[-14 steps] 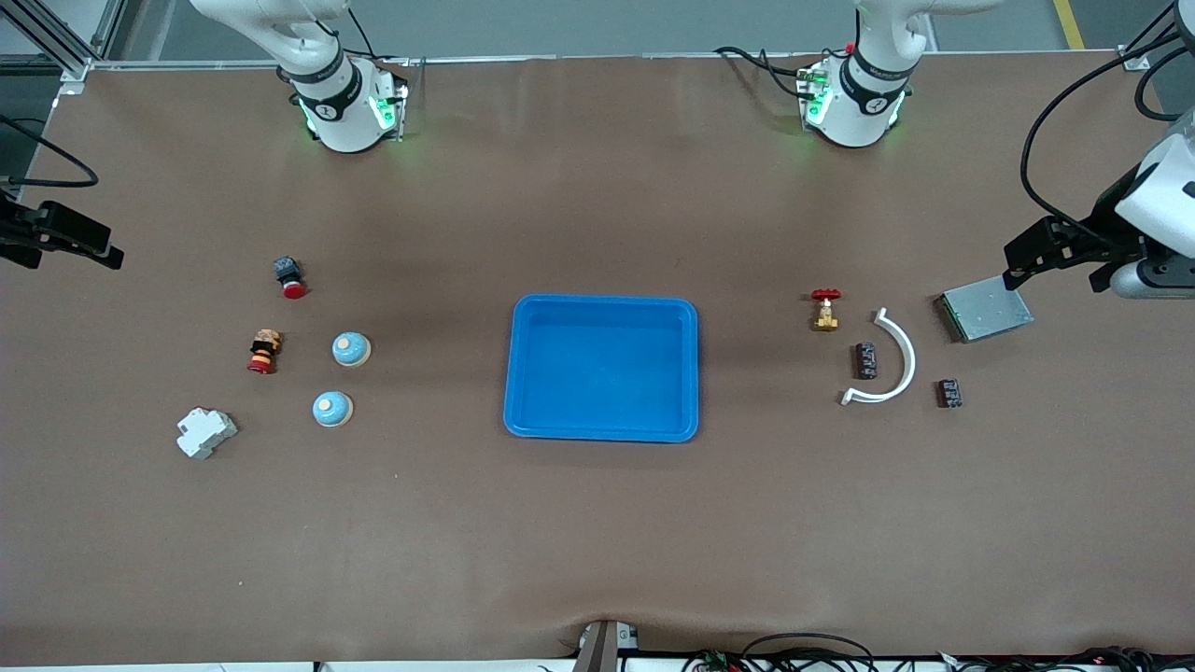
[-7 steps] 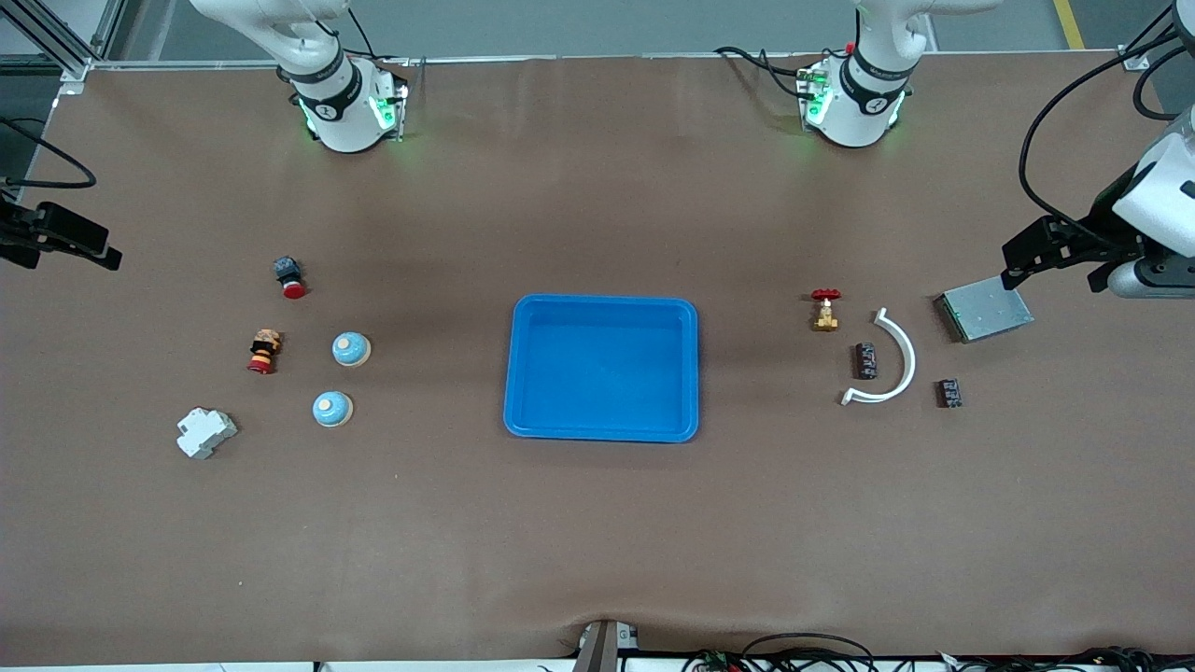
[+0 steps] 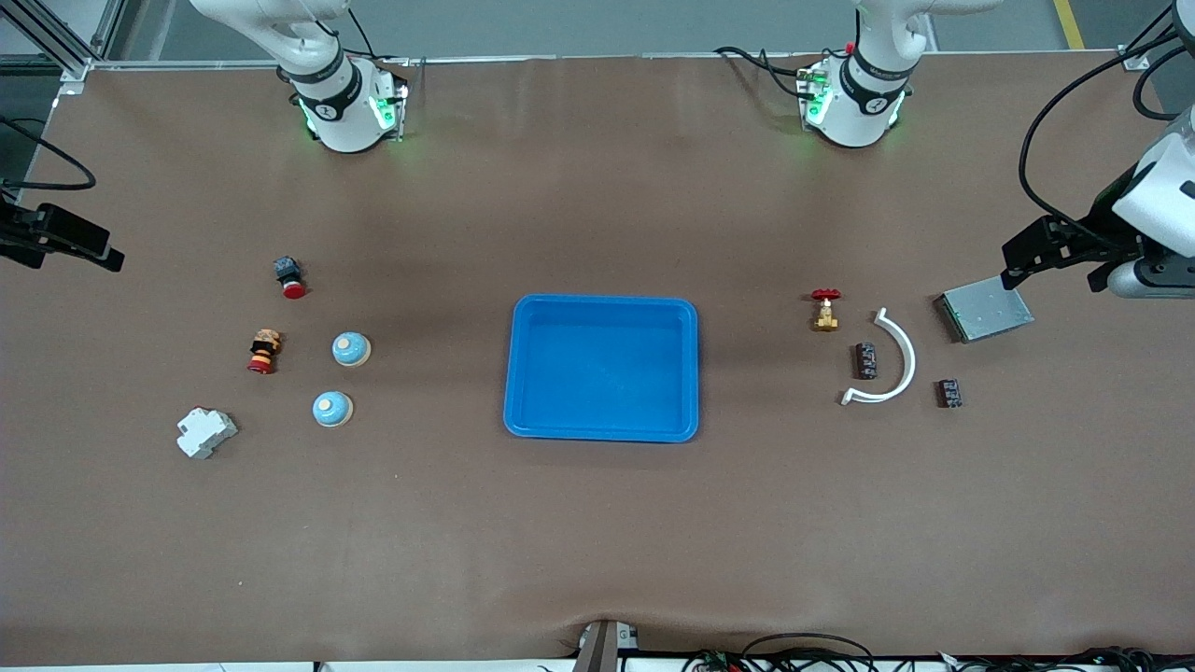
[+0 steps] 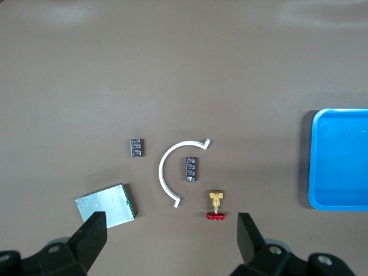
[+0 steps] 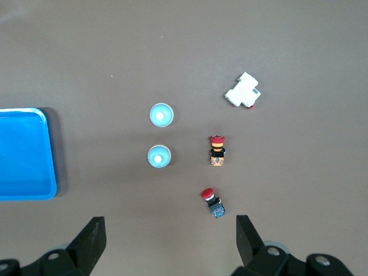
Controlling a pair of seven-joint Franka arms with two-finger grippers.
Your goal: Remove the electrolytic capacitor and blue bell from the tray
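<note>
Two dark capacitors (image 3: pixel 866 360) (image 3: pixel 949 393) lie toward the left arm's end, one inside a white arc (image 3: pixel 896 359). In the left wrist view they show as the capacitors (image 4: pixel 191 168) (image 4: pixel 136 148). Two light-blue bells (image 3: pixel 351 349) (image 3: pixel 332 409) stand toward the right arm's end and also show in the right wrist view (image 5: pixel 161 115) (image 5: pixel 158 156). A blue tray (image 3: pixel 523 373) sits mid-table, empty. My left gripper (image 3: pixel 1013 264) (image 4: pixel 170 230) is open, high over the table by the metal plate. My right gripper (image 3: pixel 110 254) (image 5: pixel 170 233) is open over the table's edge at its own end.
A red-handled brass valve (image 3: pixel 825 309) and a metal plate (image 3: pixel 985 312) lie near the capacitors. Two red-capped push buttons (image 3: pixel 290 276) (image 3: pixel 264 351) and a white breaker (image 3: pixel 205 432) lie near the bells. Cables run along the table edges.
Both grippers have shifted only very slightly. Nothing on the table has moved.
</note>
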